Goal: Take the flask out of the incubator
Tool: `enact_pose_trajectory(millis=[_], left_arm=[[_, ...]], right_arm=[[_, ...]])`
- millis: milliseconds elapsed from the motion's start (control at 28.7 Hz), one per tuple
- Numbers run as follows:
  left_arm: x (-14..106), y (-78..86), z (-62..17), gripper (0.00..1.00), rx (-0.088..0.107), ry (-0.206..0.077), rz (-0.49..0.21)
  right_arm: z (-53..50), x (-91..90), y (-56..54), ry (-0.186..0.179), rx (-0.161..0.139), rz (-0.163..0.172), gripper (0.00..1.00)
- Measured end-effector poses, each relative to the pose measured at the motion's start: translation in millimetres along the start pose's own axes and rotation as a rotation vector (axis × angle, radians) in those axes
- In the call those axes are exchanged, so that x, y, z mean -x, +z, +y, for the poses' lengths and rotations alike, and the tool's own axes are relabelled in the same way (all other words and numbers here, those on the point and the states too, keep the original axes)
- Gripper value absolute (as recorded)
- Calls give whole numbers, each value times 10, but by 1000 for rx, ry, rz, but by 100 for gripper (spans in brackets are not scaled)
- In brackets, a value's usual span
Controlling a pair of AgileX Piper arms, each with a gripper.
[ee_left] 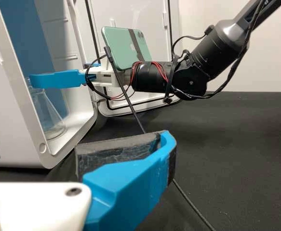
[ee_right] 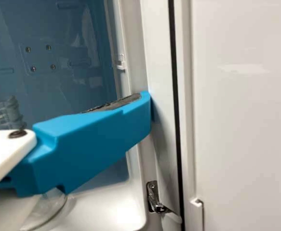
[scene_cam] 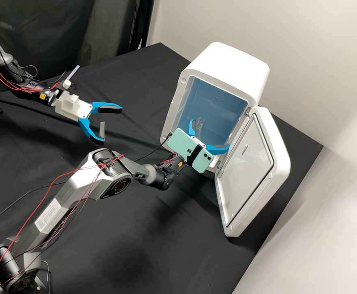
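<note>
The white incubator (scene_cam: 227, 69) stands on the bench with its door (scene_cam: 249, 171) swung open and its blue inside showing. A clear glass flask (scene_cam: 200, 122) stands upright inside, with its conical body (ee_left: 46, 113) seen near the front opening. My right gripper (scene_cam: 206, 136) is open and reaches into the opening, its blue fingers (ee_right: 97, 139) spread apart beside the flask's neck (ee_right: 3, 113). One right finger (ee_left: 58, 79) points in above the flask's shoulder. My left gripper (scene_cam: 105, 121) hangs open and empty over the bench, well left of the incubator.
A mint-green phone-like device (scene_cam: 189, 150) is strapped on the right wrist just outside the opening. The open door stands on the right side of the right arm, with its hinge (ee_right: 154, 197) close to one finger. Black bench cloth (scene_cam: 154, 228) spreads in front.
</note>
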Motion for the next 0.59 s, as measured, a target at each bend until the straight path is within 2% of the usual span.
enact_pose_trajectory(millis=[70,104,244,279,348,418,487,557,592], left_arm=[[-1,5,-2,100,0,-2,-1],[-1,5,-2,100,0,-2,-1],[-1,5,-2,100,0,-2,-1],[-1,5,-2,100,0,-2,-1],[-1,5,-2,100,0,-2,-1],[-1,5,-2,100,0,-2,-1],[-1,5,-3,100,0,-3,-1],[-1,5,-3,100,0,-3,-1],[-1,5,-3,100,0,-3,-1]], right_arm=[[-12,-5,-25,5,-11,-2,100],[-19,5,-42,-1,-16,-17,100],[-67,79,-162,-45,-5,-51,100],[-107,118,-210,-73,9,-55,100],[-205,229,-314,-127,68,-49,100],[-229,324,-386,-145,94,-50,100],[-199,456,-444,-152,125,-58,100],[-147,563,-519,-140,132,-52,100],[-127,616,-557,-132,136,-37,100]])
